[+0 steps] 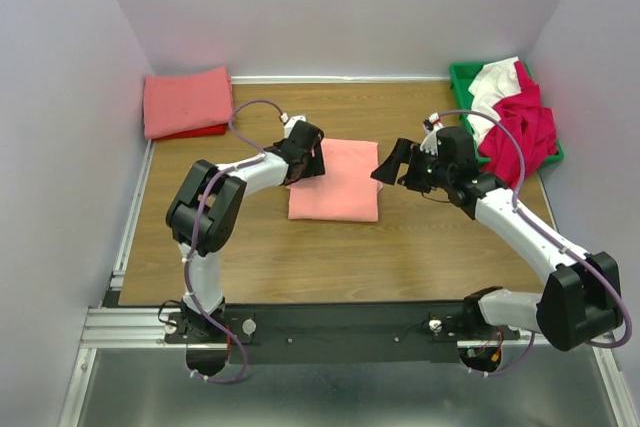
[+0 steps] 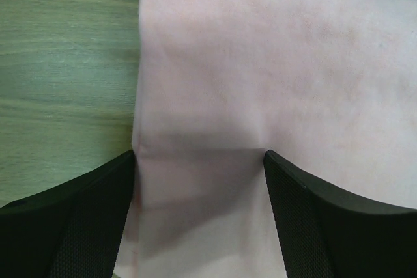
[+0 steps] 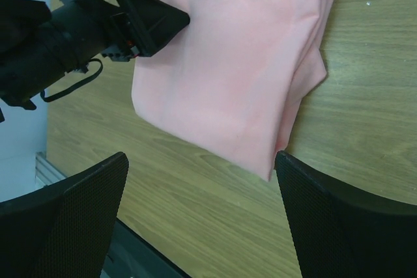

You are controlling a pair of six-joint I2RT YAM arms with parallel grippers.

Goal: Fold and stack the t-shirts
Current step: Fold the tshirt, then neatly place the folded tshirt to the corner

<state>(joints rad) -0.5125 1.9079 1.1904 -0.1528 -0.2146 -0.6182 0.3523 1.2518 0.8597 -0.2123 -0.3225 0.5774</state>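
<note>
A folded salmon-pink t-shirt (image 1: 337, 185) lies flat at the table's middle. My left gripper (image 1: 306, 160) is open over the shirt's left edge. In the left wrist view (image 2: 200, 155) the cloth (image 2: 273, 63) fills the space between its spread fingers (image 2: 78, 219). My right gripper (image 1: 388, 167) is open and empty, hovering just off the shirt's right edge. In the right wrist view (image 3: 201, 158) the shirt (image 3: 241, 56) lies ahead of the fingers, with a corner near the right finger (image 3: 339, 219). A folded salmon shirt on a red one (image 1: 186, 103) is stacked at the back left.
A green bin (image 1: 464, 72) at the back right holds loose white (image 1: 497, 82) and magenta-pink shirts (image 1: 525, 127). Walls close in the back and both sides. A metal rail (image 1: 130, 237) runs along the table's left edge. The left arm shows in the right wrist view (image 3: 78, 30).
</note>
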